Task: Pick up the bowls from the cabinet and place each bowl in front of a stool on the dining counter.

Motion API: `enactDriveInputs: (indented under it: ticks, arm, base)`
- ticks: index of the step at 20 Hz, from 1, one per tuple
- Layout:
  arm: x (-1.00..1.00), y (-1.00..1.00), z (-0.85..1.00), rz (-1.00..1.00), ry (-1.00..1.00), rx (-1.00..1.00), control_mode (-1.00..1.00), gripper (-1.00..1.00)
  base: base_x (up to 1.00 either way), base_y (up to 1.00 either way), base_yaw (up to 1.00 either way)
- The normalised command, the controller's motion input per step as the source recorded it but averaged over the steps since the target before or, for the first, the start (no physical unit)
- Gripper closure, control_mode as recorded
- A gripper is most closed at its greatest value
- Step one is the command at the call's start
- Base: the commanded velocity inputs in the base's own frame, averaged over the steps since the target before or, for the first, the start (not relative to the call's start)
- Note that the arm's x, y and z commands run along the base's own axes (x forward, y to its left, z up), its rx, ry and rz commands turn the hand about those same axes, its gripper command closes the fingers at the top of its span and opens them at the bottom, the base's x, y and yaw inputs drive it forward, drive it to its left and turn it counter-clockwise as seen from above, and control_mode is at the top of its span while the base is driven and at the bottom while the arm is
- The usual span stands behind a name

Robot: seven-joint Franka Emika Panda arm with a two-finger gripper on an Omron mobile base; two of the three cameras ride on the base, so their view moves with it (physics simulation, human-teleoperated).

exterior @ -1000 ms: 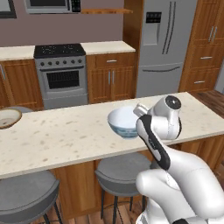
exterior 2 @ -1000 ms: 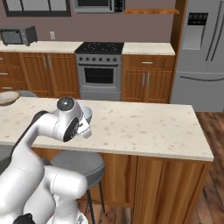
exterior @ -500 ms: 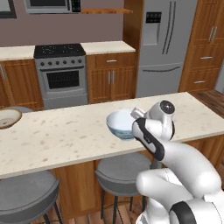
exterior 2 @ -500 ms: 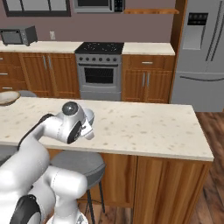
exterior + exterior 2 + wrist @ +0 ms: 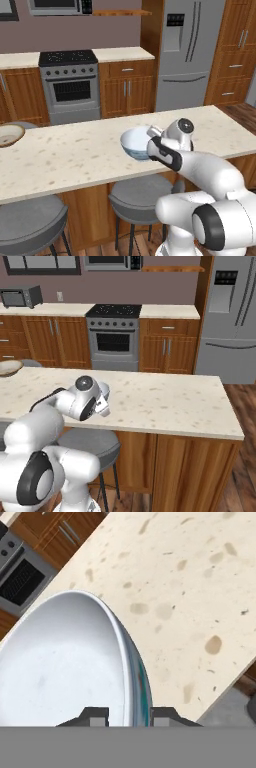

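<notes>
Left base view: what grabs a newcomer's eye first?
The white bowl with the blue-green pattern, gripped by its rim in the gripper low over the dining counter, above a grey stool. Then the cream bowl resting at the counter's far left end.

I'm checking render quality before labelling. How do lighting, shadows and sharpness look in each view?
Left base view: flat, even light, no glare, no visible shadow under the bowl on the counter. Right base view: likewise even, edges slightly soft. Hand view: the bowl's rim, pinched between the fingertips, looms large and stretched; counter speckles look blurry.
</notes>
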Motion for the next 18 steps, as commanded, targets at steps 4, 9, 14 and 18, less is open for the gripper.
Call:
enactDriveInputs:
  ticks: [4, 9, 14, 18]
  arm:
    - [0.25, 0.0, -0.18, 0.0, 0.0, 0.0, -1.0, 1.0]
    - [0.26, 0.0, -0.2, 0.0, 0.0, 0.0, -1.0, 1.0]
    - [0.27, 0.0, -0.22, 0.0, 0.0, 0.0, -1.0, 1.0]
    - [0.25, 0.0, -0.28, 0.0, 0.0, 0.0, -1.0, 1.0]
  base:
    - [0.0, 0.0, 0.0]
    - [0.0, 0.0, 0.0]
    - [0.0, 0.0, 0.0]
    - [0.0, 0.0, 0.0]
